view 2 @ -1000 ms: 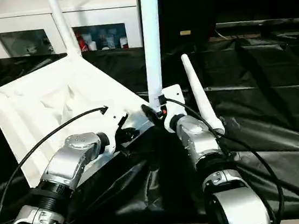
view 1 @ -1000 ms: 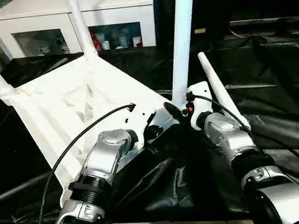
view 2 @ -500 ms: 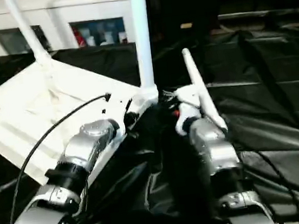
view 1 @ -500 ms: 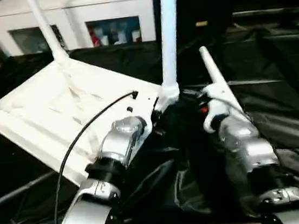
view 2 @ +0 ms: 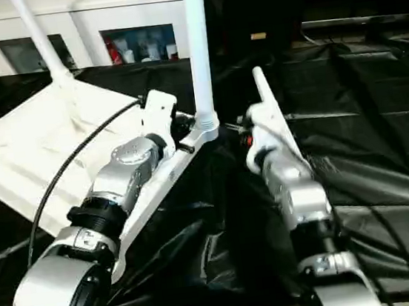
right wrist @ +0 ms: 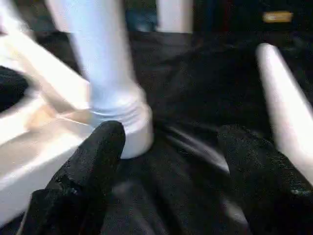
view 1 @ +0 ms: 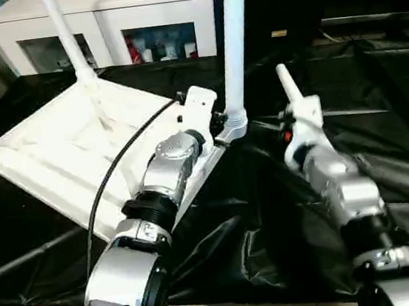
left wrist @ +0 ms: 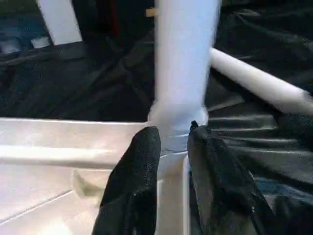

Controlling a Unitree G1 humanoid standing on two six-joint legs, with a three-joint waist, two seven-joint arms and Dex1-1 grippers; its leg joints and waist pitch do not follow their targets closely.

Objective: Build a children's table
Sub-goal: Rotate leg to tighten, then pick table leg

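The black cloth (view 1: 375, 87) covers the whole work surface. On it lies the children's table (view 1: 55, 152), upside down, with its ribbed underside facing up; it is to the left of both grippers. A white cabinet (view 1: 106, 23) with glass doors stands far beyond the fingers.

An upright leg (view 1: 234, 41) stands in the corner socket that is nearest to the grippers. The left gripper (left wrist: 173, 147) is directly at the base of this leg. Its fingers (left wrist: 139, 166) stand a little apart, with a narrow gap, and they hold nothing; the socket collar is just beyond their tips.

The right gripper (right wrist: 171, 142) has its fingers (right wrist: 98, 152) wide apart and empty. The socket with the upright leg is just past its left finger. A loose leg (right wrist: 286, 103) lies tilted on the cloth beside its right finger, and I cannot tell if they touch.
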